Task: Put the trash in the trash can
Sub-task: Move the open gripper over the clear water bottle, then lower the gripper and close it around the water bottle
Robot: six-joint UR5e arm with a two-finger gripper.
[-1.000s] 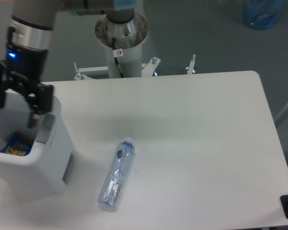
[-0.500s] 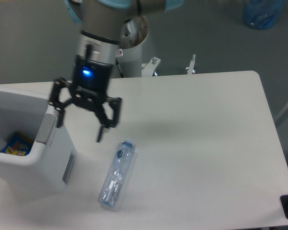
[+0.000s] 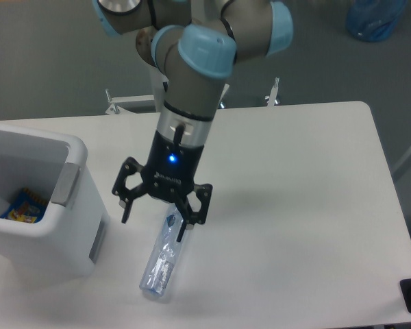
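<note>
Trash can (image 3: 72,236) holds perhaps a wrapper (image 3: 24,207).

Clear plastic bottle (image 3: 161,267) lying flat, white trash can (image 3: 63,236) beside it, perhaps a blue wrapper (image 3: 22,207) inside

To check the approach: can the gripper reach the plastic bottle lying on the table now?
Probably yes. The open gripper hangs above the bottle at its cap end; nothing lies on it, and the trash can stands apart.

Wide-spread end effector (image 3: 157,221) over plastic bottle (image 3: 162,262)
</note>
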